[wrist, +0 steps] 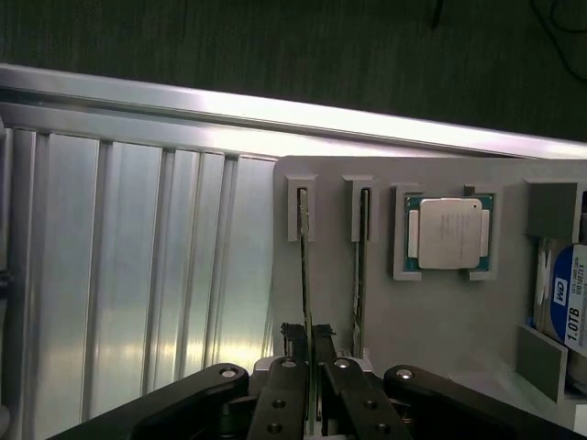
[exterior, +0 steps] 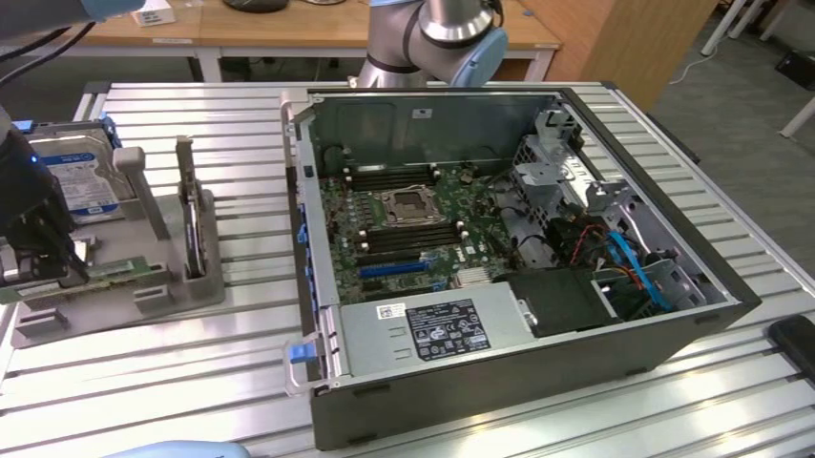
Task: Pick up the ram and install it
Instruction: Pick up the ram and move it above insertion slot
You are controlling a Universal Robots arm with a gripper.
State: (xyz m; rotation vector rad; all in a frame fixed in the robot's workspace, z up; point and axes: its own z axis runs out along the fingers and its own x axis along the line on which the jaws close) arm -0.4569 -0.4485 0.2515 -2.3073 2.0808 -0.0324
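Grey plastic makes up the holder, and above one of its slots we see the ram held on edge, lifted out of the slot's brackets. Our gripper is closed around the middle of the ram, with a dark finger pressed against each face of the thin board. A second thin board stands in the neighbouring slot, with a processor and a hard drive beyond it. The holder rests on the slatted aluminium table, to the exterior view's left of the open computer case.
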